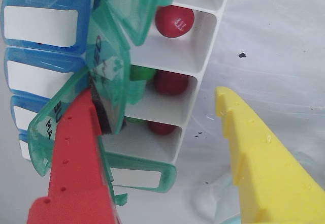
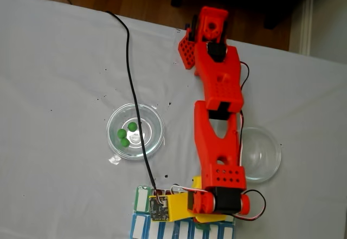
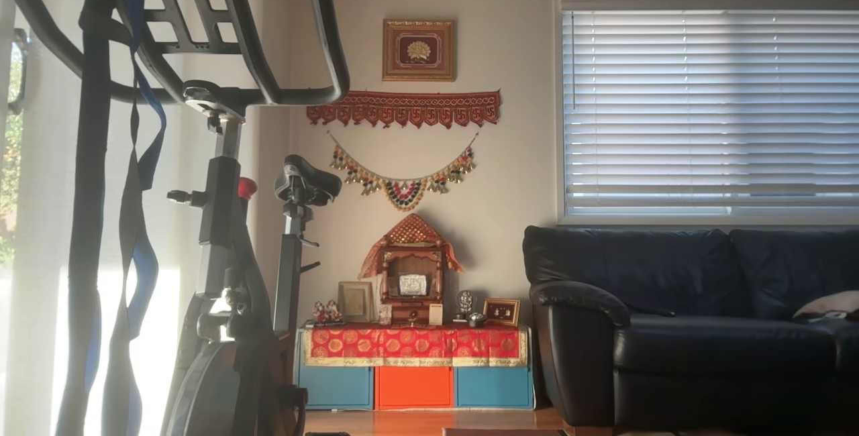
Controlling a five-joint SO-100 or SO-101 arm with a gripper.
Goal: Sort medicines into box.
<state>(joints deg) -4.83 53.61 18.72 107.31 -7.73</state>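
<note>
In the wrist view the box (image 1: 200, 56) lies under my gripper (image 1: 152, 99), its green lids (image 1: 109, 64) flipped up over white compartments beside the blue row (image 1: 40, 26). One compartment holds a dark red pill (image 1: 174, 21). The one below it holds a red pill (image 1: 171, 82) and a green one (image 1: 142, 73). Another red pill (image 1: 162, 127) lies in the compartment under that. The gripper is open; its red finger (image 1: 76, 148) presses against a lid and its yellow finger (image 1: 259, 153) is off the box's side. In the fixed view the box (image 2: 142, 200) sits at the bottom edge beneath the arm (image 2: 217, 141). Three green pills (image 2: 132, 126) lie in a glass dish (image 2: 154, 117).
An empty glass dish (image 2: 268, 163) stands right of the arm in the fixed view, and its rim (image 1: 223, 201) shows under the yellow finger in the wrist view. A black cable (image 2: 130, 87) crosses the white cloth and the dish with pills. The other view faces a room with an exercise bike (image 3: 221, 221) and a sofa (image 3: 691, 315).
</note>
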